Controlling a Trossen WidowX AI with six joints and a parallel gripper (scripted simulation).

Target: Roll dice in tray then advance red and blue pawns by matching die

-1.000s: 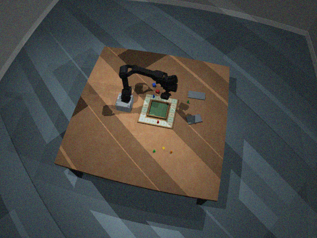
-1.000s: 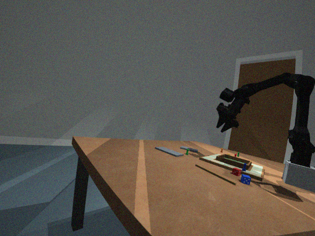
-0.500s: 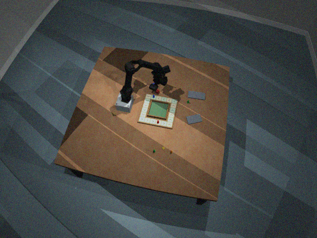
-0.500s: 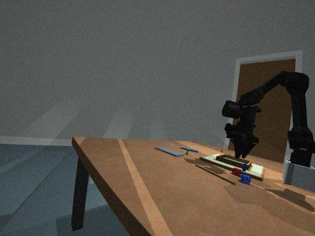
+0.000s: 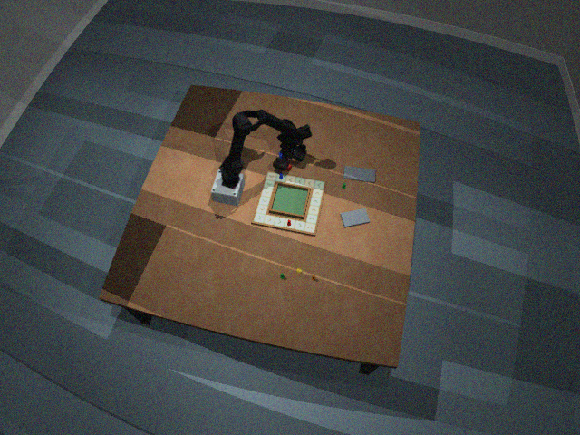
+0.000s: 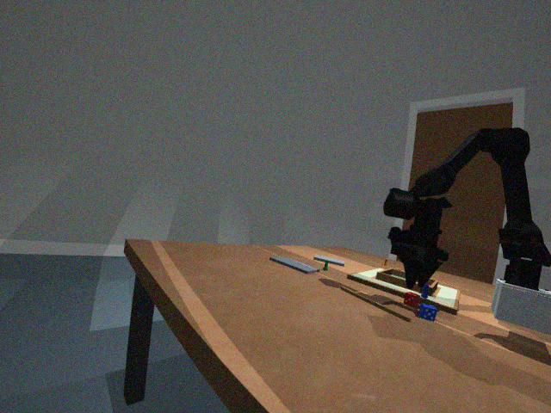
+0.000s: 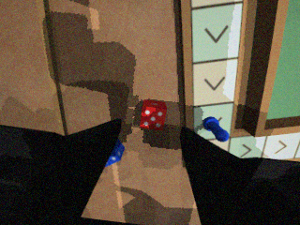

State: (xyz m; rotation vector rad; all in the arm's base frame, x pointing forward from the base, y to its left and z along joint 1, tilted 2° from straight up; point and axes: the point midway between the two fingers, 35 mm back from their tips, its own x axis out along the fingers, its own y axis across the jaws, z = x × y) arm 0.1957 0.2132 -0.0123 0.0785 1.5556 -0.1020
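Wrist view — red die (image 7: 153,113) on table between spread, empty gripper (image 7: 151,136) jaws.

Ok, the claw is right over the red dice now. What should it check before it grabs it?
1. Gripper open and holding nothing: ok.
2. Red die lined up in the gap between the fingers, wrist view: ok.
3. Fingertips low enough to close around the die: cannot tell; the exterior view shows them just above it.
4. Blue die out of the way: not ok; it sits partly hidden behind one finger and could get bumped.
5. Blue pawn safely apart on its board square: ok, but close to the other finger.
6. Tray free for the drop: ok.
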